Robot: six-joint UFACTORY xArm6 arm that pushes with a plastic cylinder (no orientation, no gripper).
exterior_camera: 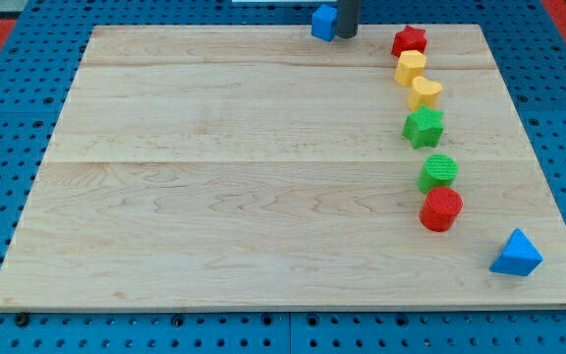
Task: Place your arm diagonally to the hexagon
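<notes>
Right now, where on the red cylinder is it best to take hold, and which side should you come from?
My tip cannot grip, only push. It stands at the view's top, just right of the blue block. The red cylinder is probably best met low on a curved side wall, from the view's left, since the green round block crowds its top side.

Wooden surface (214,177) seen from above on a blue pegboard (8,324). At the view's top edge, my tip (347,34) touching the right side of a blue cube (323,22). Down the view's right, a curved line: red star (410,40), yellow block (411,67), yellow heart (424,91), green star (424,127), green cylinder (438,172), red cylinder (441,208). Apart at bottom right, blue triangle (516,254).
</notes>
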